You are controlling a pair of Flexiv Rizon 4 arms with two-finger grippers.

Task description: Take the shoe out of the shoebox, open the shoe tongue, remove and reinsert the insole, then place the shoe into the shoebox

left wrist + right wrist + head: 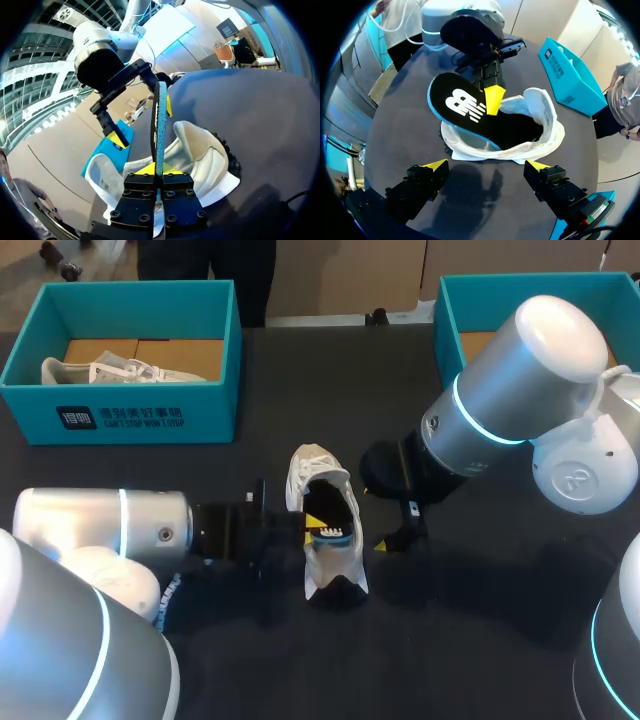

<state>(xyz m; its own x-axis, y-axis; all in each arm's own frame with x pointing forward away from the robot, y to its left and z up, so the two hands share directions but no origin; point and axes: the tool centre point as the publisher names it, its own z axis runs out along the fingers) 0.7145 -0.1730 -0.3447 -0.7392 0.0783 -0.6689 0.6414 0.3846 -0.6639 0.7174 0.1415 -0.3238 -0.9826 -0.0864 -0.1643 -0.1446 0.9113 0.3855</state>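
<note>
A white shoe [318,468] lies on the dark table [480,640] between my two arms. My left gripper [318,523] is shut on the heel end of its black insole [465,107], which has a teal edge and a white logo. In the left wrist view the insole [159,125] stands on edge out of the gripper [160,171], above the shoe [205,150]. The insole's heel end is raised out of the shoe [540,125] while its toe end stays inside. My right gripper [486,167] hangs open just short of the shoe's side, holding nothing, and shows as the right gripper [395,530] beside the shoe.
A teal shoebox [130,410] at the back left holds a second white shoe [120,370]. Another teal box [450,310] stands at the back right, partly behind my right arm. The same back-left shoebox [570,70] shows beyond the shoe.
</note>
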